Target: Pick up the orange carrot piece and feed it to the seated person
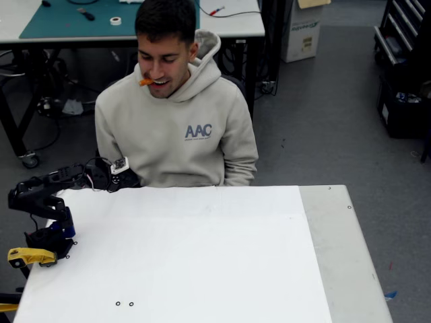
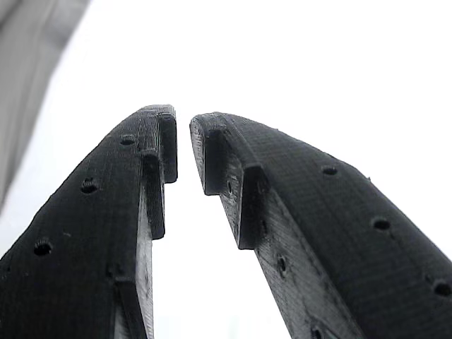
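Note:
The orange carrot piece (image 1: 146, 82) sticks out of the seated person's (image 1: 180, 145) mouth, held between his lips. He sits behind the table's far edge in a beige hoodie. My black arm is folded at the table's left side, and its gripper (image 1: 130, 180) hovers by the far edge, just in front of his right side. In the wrist view the gripper (image 2: 183, 131) points at the white tabletop. Its black fingers (image 2: 99, 212) are nearly together, with only a thin gap at the tips and nothing between them.
The white table (image 1: 202, 256) spreads out in front of the person, with a grey strip (image 1: 337, 249) along its right side. A yellow clamp (image 1: 28, 256) holds the arm's base at the left edge. Another bench (image 1: 229, 23) stands behind him.

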